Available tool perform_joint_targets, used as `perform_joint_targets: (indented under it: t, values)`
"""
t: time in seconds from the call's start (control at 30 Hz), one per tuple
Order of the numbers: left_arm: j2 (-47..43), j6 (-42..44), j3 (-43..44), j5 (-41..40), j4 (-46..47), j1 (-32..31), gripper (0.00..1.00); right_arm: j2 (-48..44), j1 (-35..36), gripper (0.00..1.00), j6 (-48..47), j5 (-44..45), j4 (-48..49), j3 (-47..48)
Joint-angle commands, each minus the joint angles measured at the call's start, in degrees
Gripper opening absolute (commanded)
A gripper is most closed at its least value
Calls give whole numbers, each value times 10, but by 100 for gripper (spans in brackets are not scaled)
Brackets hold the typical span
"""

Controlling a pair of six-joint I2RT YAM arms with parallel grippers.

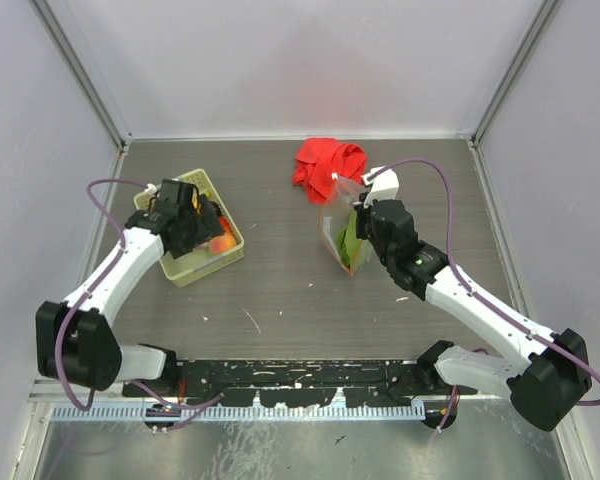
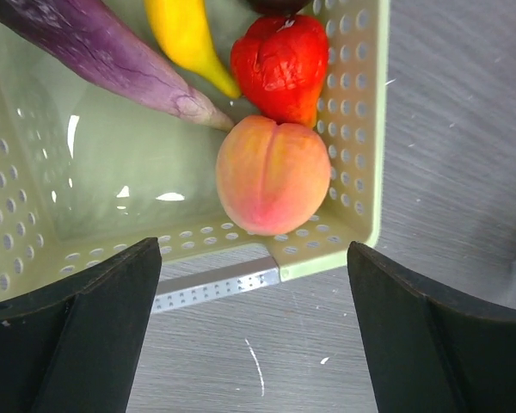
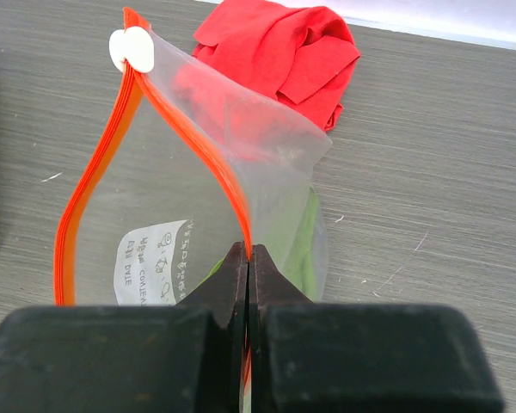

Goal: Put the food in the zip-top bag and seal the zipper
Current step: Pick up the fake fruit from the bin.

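The food lies in a pale green basket (image 2: 361, 129): a peach (image 2: 273, 175), a red piece (image 2: 281, 64), a yellow banana (image 2: 187, 39) and a purple eggplant (image 2: 103, 52). My left gripper (image 2: 254, 249) hangs open over the basket's near rim, holding nothing; the top view shows this gripper (image 1: 195, 225) above the basket (image 1: 180, 272). The zip-top bag (image 3: 155, 189) is held upright with its mouth gaping. My right gripper (image 3: 248, 254) is shut on the orange zipper (image 3: 189, 142). A green piece (image 3: 303, 249) shows inside the bag. A white slider (image 3: 131, 49) sits at the zipper's far end.
A crumpled red cloth (image 1: 325, 165) lies just behind the bag (image 1: 340, 235) near the back wall. The basket sits at the left of the dark wood-grain table (image 1: 280, 280). Side walls close in the table left and right.
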Motion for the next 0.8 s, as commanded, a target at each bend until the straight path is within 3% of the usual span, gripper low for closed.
perform_joint_targets:
  t: [0.0, 0.33, 0.77]
  values:
    - [45, 25, 19, 28, 0, 1, 89, -4, -1, 0, 10, -7, 43, 6]
    - [158, 36, 45, 65, 27, 4, 83, -8, -2, 0, 8, -5, 41, 4]
    - [211, 43, 40, 53, 48, 3, 81, 6, -1, 0, 10, -13, 46, 4]
